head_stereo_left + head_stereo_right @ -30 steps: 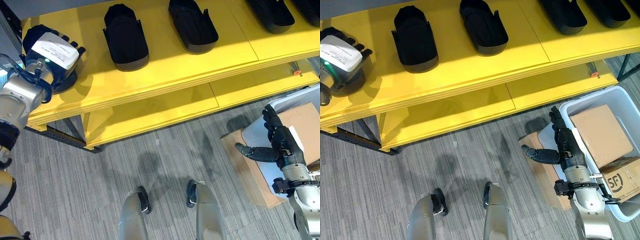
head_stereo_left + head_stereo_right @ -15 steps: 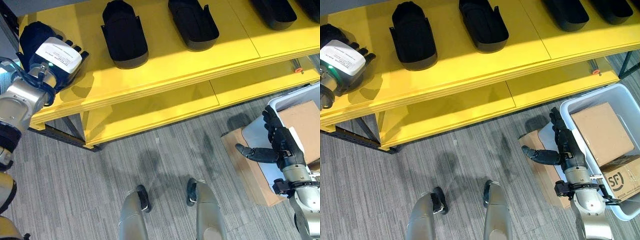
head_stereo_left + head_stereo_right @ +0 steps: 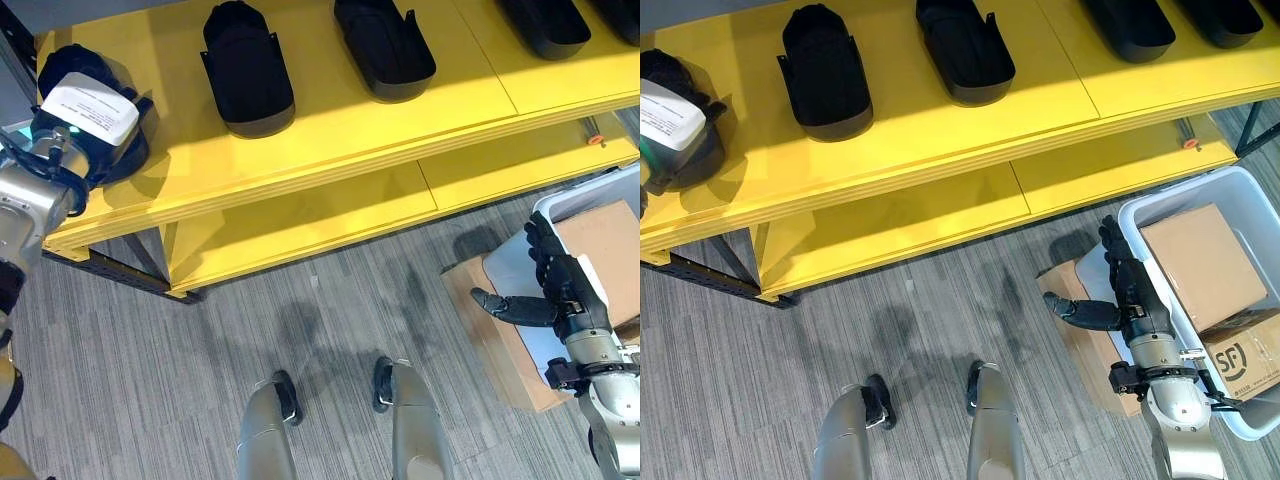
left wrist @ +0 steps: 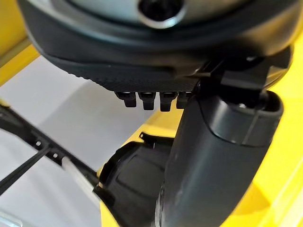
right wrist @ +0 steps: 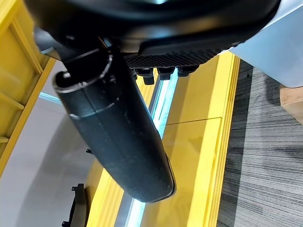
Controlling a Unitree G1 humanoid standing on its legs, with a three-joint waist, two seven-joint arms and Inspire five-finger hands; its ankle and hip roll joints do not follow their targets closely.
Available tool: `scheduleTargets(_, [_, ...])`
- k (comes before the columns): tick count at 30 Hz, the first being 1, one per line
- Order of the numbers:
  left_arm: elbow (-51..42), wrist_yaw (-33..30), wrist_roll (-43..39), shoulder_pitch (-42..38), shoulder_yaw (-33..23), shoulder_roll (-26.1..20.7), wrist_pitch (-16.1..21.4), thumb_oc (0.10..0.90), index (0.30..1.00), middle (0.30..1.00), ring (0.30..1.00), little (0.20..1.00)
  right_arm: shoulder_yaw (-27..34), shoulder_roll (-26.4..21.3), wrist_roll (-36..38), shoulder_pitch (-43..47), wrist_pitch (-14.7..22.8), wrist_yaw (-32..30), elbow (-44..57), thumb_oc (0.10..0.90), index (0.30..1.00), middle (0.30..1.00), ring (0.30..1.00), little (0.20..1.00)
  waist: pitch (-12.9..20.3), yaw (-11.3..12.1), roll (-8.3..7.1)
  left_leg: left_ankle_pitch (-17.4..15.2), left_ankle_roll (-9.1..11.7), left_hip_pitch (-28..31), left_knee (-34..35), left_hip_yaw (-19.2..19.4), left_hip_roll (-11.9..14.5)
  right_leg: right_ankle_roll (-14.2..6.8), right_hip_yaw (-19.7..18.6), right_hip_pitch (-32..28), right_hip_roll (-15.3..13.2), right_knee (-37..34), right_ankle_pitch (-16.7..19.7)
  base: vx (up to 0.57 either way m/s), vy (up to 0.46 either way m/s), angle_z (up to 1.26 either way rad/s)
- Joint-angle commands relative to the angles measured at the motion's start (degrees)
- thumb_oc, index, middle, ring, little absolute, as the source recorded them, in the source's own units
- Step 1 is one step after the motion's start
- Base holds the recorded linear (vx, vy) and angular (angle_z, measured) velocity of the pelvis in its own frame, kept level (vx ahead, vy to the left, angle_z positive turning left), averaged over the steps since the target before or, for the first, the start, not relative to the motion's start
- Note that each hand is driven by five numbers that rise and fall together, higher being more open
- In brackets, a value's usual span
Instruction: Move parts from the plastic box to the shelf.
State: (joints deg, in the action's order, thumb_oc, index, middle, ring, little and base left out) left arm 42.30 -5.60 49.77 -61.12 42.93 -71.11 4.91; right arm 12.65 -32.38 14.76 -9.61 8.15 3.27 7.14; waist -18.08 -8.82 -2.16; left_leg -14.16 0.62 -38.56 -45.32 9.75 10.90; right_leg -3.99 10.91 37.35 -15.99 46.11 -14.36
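Black part (image 3: 75, 70): far left end of yellow shelf (image 3: 330, 130), under left hand (image 3: 88, 108); fingers hidden, grip indeterminate. Likely rigid, light moulded plastic; grasp by side walls. Right hand (image 3: 560, 290) beside plastic box (image 3: 1240, 195), fingers straight, empty.

Shelf (image 3: 330, 130), top board: parts in a row, one at the left end (image 3: 75, 70) under the left hand (image 3: 85, 110), two (image 3: 247, 65) (image 3: 383, 45) mid-board, more toward the right end. Floor, in front of shelf, at the right: plastic box (image 3: 1240, 195) holding cartons (image 3: 1200, 265); right hand (image 3: 1130, 295) just beside its left wall.
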Motion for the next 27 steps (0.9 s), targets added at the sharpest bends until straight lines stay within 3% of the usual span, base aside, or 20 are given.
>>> scheduleTargets(1, [-1.0,-3.3,-1.6,-3.2,-7.5,-7.1,-5.1,0.9,1.0,1.0,1.0,1.0,7.2,-3.0,2.0,1.8,4.2,-1.0,8.7,0.9,1.0,1.0,1.0,1.0,2.5,-0.2,1.26,-6.3,-1.0,3.8,-0.2,-4.4,-0.6,-1.8,-2.7,-7.2,1.3,-7.9,1.8,0.0,0.0,0.0])
scheduleTargets(27, [0.2,-2.0,-0.3,-3.2,-3.5,-6.5,-3.7,0.9,1.0,1.0,1.0,1.0,7.7,-4.7,3.2,2.6,4.5,-1.5,8.7,0.9,1.0,1.0,1.0,1.0,1.0,-0.7,1.43,-6.1,-1.2,1.5,-1.0,-3.8,-0.5,-1.8,-3.6,-4.2,1.6,-7.4,2.7,0.0,0.0,0.0])
